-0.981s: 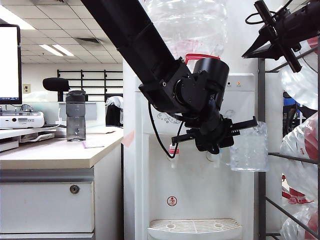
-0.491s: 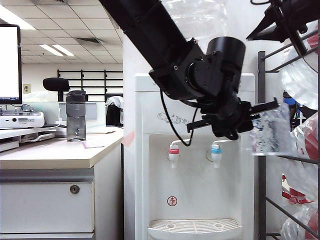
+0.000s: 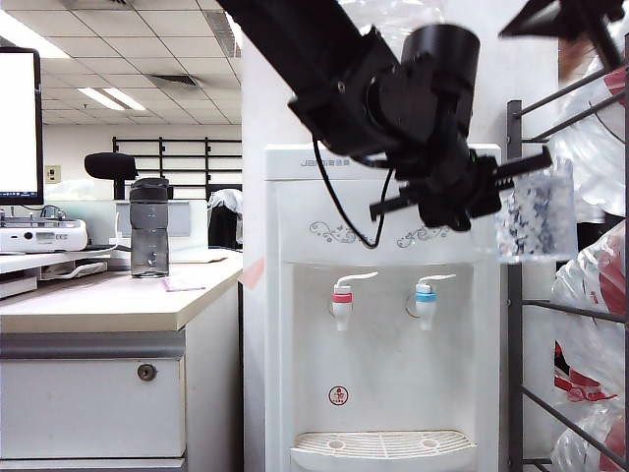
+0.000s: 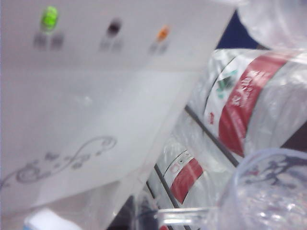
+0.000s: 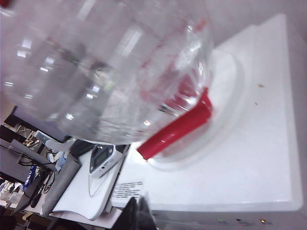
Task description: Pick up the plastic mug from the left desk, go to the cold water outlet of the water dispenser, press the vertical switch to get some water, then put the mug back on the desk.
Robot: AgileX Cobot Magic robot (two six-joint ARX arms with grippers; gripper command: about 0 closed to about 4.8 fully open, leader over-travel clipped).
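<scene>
From my remote station, I see the left gripper nearest the camera, clenched on the plastic mug, held in the air up and to the right of the cold water outlet. Behind stands the water dispenser. Right gripper sits high at the frame's edge; I cannot tell its state. The left desk lies leftward.

bright ceiling panels light the room; both wrist views blurred, glare on plastic.

Dark grey bottle, monitor, rack of water jugs
</scene>
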